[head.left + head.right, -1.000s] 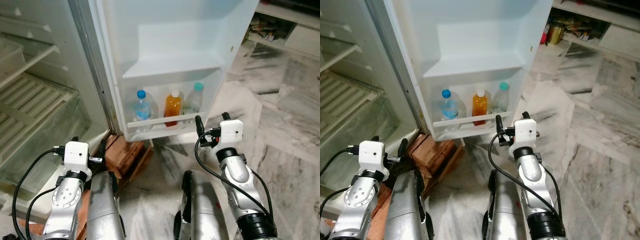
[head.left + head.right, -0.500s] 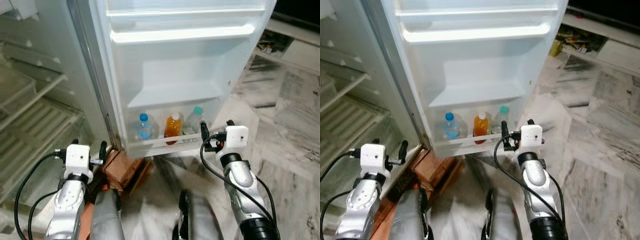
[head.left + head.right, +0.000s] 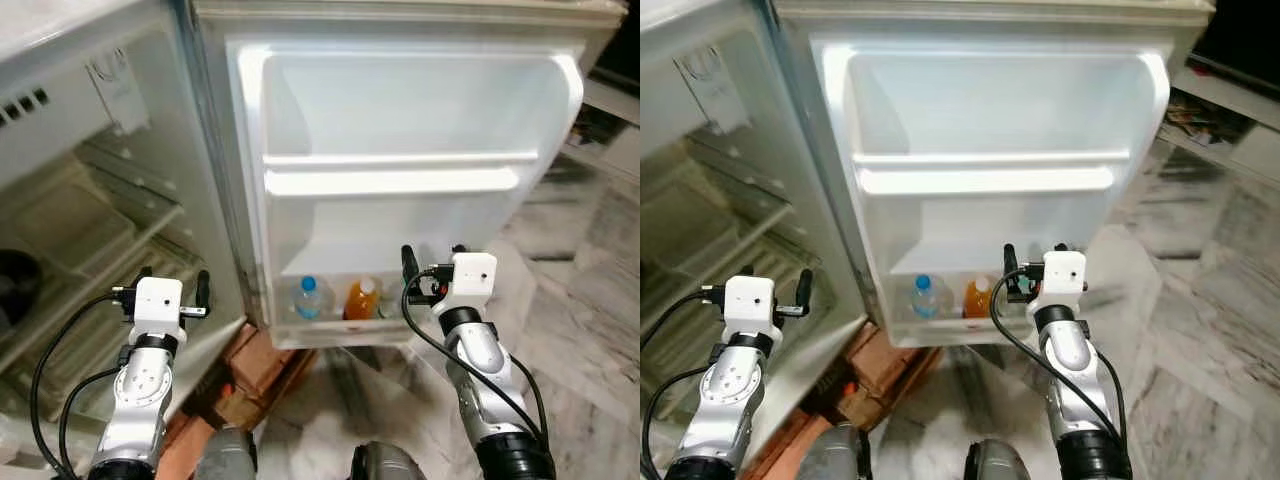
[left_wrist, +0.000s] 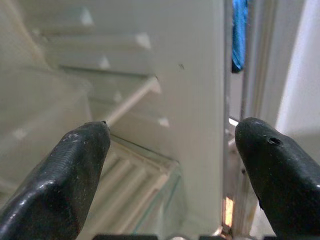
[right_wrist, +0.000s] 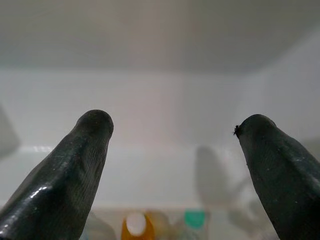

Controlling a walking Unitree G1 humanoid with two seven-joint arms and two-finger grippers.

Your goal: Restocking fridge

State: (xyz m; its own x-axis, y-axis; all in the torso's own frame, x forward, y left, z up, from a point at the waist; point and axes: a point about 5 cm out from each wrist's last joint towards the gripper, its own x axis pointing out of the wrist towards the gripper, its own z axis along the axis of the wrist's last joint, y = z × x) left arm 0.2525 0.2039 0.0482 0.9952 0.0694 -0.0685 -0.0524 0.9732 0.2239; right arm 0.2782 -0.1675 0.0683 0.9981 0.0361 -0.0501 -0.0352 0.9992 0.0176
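Three bottles (image 3: pixel 344 299) in fridge door (image 3: pixel 410 120) bottom shelf.

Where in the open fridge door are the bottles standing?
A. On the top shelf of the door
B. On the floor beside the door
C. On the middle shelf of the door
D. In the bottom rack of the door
D. The blue-capped water bottle and the orange juice bottle stand side by side in the door's bottom rack, just in front of the right gripper.

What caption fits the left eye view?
Open fridge door with three bottles on its lowest shelf; open right gripper raised before them.
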